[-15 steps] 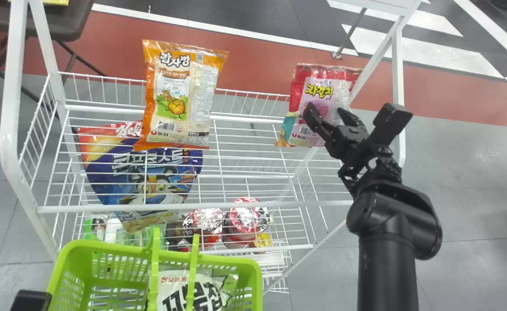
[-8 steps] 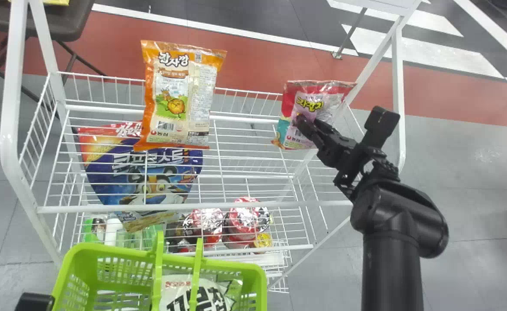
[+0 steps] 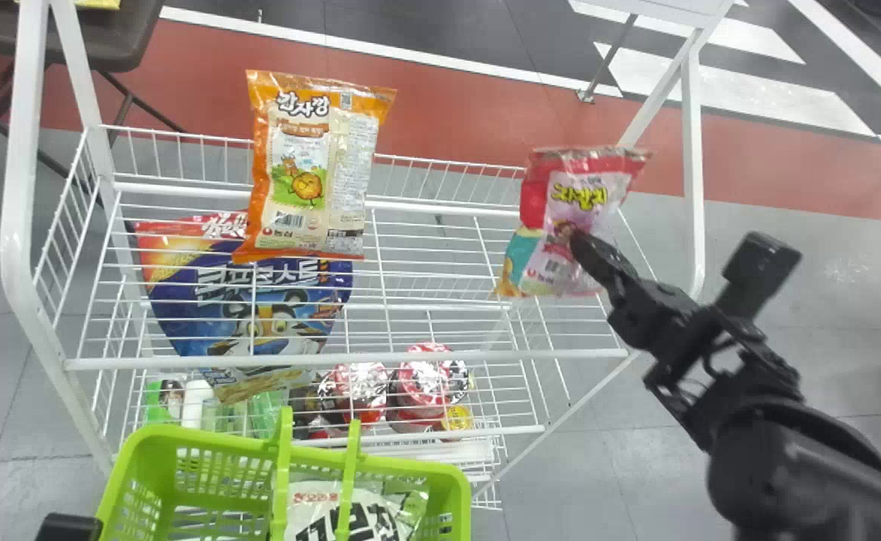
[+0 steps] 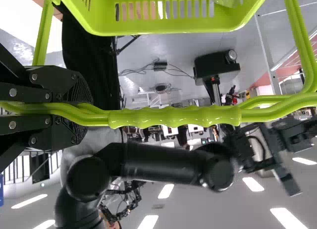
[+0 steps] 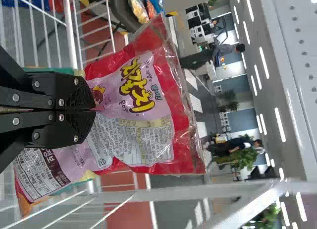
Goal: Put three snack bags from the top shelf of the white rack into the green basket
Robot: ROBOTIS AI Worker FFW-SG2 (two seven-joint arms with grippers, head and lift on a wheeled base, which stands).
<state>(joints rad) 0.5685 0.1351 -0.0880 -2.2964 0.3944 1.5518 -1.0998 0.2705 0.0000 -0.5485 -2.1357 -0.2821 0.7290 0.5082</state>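
Its fingers pressed together on the red-and-pink snack bag [image 3: 601, 188], the right hand [image 3: 580, 242] holds it at the right end of the white rack [image 3: 350, 361], while the left hand [image 3: 68, 528] clamps the green basket [image 3: 136, 451]'s handle [image 4: 173, 116].

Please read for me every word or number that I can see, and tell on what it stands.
"감자깡": orange snack bag
"자갈치": red and pink snack bag
Too small to read: the fine print on both bags.
Partly hidden, not safely readable: the big letters on the blue package, behind wires of the white rack, and on the white bag in the green basket.
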